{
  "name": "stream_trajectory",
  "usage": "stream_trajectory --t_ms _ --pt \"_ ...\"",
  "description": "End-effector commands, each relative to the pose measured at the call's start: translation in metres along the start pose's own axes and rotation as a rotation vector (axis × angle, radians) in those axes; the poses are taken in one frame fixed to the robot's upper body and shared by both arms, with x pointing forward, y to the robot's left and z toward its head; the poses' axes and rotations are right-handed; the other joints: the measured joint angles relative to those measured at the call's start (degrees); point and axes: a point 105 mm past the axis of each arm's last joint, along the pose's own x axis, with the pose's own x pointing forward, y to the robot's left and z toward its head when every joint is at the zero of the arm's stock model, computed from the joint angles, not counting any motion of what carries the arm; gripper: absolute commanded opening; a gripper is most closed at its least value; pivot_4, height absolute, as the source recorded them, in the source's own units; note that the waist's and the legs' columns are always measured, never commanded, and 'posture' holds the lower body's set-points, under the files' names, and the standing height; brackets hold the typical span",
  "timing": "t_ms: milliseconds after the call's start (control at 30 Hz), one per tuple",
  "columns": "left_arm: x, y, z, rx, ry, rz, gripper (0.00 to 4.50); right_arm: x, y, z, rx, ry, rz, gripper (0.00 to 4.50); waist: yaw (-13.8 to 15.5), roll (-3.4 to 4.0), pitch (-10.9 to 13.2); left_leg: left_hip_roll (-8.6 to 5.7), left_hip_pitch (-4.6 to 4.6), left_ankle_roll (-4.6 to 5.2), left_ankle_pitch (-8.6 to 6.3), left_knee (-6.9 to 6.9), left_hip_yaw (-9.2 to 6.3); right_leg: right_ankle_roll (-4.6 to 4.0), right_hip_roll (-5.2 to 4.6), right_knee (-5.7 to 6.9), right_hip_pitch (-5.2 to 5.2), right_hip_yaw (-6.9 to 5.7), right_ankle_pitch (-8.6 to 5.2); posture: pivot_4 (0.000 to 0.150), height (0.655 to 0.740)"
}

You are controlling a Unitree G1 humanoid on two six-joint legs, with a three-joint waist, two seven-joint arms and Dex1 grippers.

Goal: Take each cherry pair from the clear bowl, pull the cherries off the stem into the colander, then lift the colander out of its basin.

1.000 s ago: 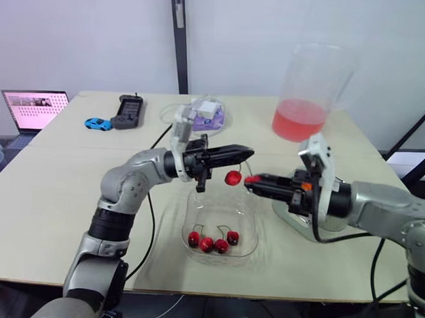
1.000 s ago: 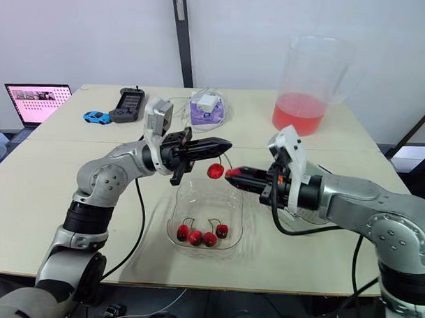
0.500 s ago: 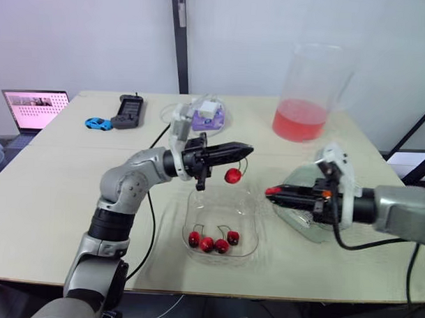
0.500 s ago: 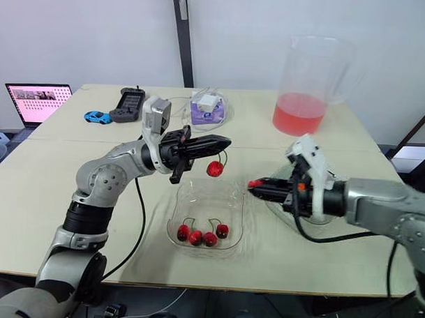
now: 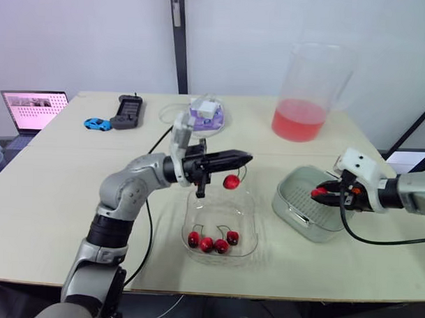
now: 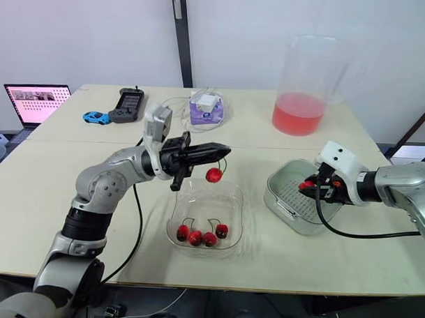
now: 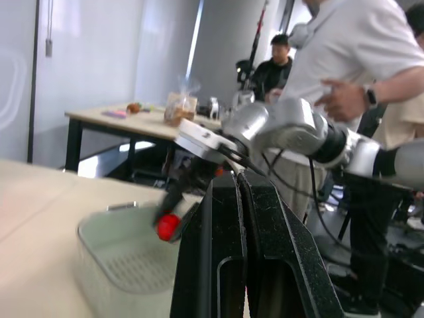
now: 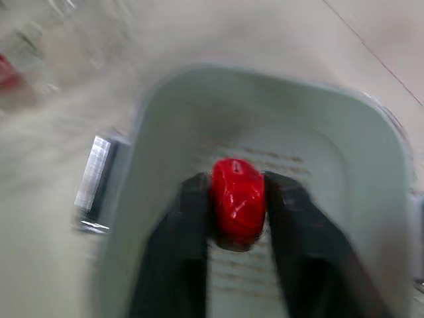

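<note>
Start with the right gripper (image 6: 309, 185): its two black fingers are pinched tight on a single red cherry (image 8: 237, 201), no stem on it that I can make out. It hangs right over the pale colander (image 8: 371, 165), which sits nested in its pale green basin (image 6: 283, 212). Across the way, the left gripper (image 5: 244, 158) has its jaws pressed together on the thin stem (image 6: 221, 161), and the partner cherry (image 5: 230, 182) dangles from it above the clear bowl (image 5: 250, 217). Down in that bowl, four more cherries (image 5: 213, 243) lie in a row with stems curling up, so by my count two pairs wait their turn.

The step in hand looks like the drop, and here's how to do it well: bring the fingertips low inside the colander walls before letting go, and part the jaws just enough for the fruit to fall. That way it settles on the perforated floor instead of bouncing off the rim. The left arm should hold its pinch firm and level, since the dangling cherry is the next one to pluck. The colander lift is a long way off
</note>
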Motion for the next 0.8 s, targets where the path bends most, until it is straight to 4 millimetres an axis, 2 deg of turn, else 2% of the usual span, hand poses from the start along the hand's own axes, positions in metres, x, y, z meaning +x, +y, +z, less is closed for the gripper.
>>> stream_trajectory --t_ms 33,100,333,433,533,633,800 --pt "0.004 -0.007 0.009 0.067 0.000 -0.027 0.00 -0.011 -0.009 0.012 -0.051 -0.022 -0.017 3.47 0.05 0.01 0.01 0.00 -0.01 0.00 0.00 0.00 0.00 0.00 -0.01 0.00 0.00 0.00 0.00 0.150 0.7332" --pt "0.004 -0.007 0.010 0.069 -0.001 -0.024 0.00 -0.017 -0.013 0.017 -0.052 -0.032 -0.022 4.44 0.08 0.01 0.01 -0.01 -0.01 0.00 0.00 0.01 0.01 0.00 -0.02 0.00 0.00 0.00 0.00 0.150 0.7332" --pt "0.003 -0.006 0.011 0.066 -0.008 -0.018 0.00 -0.050 0.000 0.059 0.053 -0.238 0.045 4.48 0.14 0.01 0.01 0.00 -0.01 0.00 0.00 0.00 -0.01 0.00 0.00 0.00 0.00 0.00 0.00 0.150 0.7332" --pt "0.004 -0.004 0.013 0.065 -0.019 -0.018 0.00 -0.059 0.020 0.093 0.065 -0.394 0.130 4.48 -0.07 0.01 0.01 0.00 0.00 0.01 0.00 0.00 0.00 0.00 0.00 0.00 0.01 0.00 0.00 0.150 0.7332" --pt "0.006 -0.004 0.018 0.052 -0.043 -0.022 0.00 -0.056 0.047 0.118 0.067 -0.525 0.244 4.48 0.01 0.00 0.01 0.01 0.02 0.01 0.00 0.00 -0.02 -0.01 0.02 0.04 0.01 0.00 0.00 0.150 0.7332" --pt "0.008 -0.003 0.021 0.047 -0.057 -0.029 0.00 -0.040 0.071 0.128 0.073 -0.597 0.324 4.48 0.18 -0.03 0.01 0.00 -0.01 0.01 0.00 0.01 -0.04 0.00 0.00 0.03 0.03 -0.03 0.00 0.150 0.7332" --pt "0.009 -0.002 0.023 0.043 -0.061 -0.036 0.00 -0.020 0.091 0.140 0.114 -0.677 0.374 4.48 0.23 -0.02 0.01 -0.01 -0.02 0.01 0.00 0.03 -0.05 0.00 -0.01 0.03 0.03 -0.04 0.00 0.150 0.7332"
